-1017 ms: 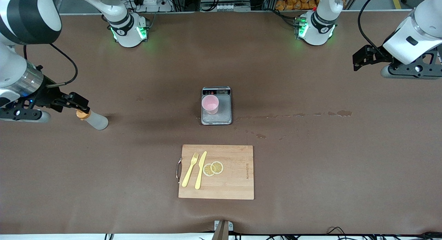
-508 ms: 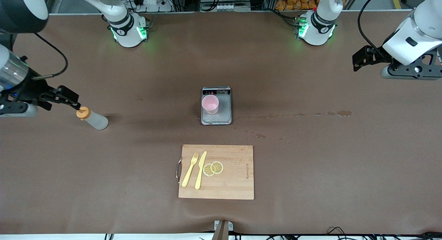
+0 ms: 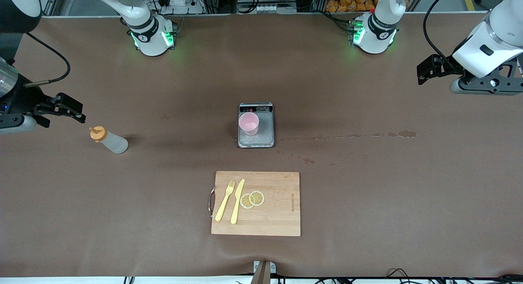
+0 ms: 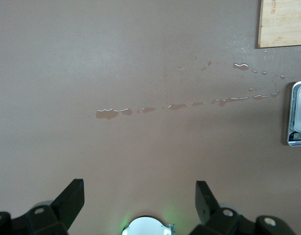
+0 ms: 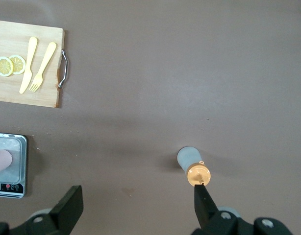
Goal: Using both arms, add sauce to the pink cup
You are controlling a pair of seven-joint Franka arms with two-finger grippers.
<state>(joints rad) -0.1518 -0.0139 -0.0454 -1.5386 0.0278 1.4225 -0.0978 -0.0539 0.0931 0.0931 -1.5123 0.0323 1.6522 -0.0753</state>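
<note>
Front view | board (image 3: 278,202) at 6 o'clock, unused | cup (image 3: 248,124) at centre on scale (image 3: 265,133), set to weigh sauce | bottle (image 3: 109,140) at 9, upright, free | right gripper (image 3: 69,112) spread beside it | left gripper (image 3: 425,69) at 2, spread, waiting

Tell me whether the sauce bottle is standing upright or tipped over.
Upright. The sauce bottle stands on its base on the table, orange cap on top, and nothing is holding it.

Even overhead light, soft shadows
</note>
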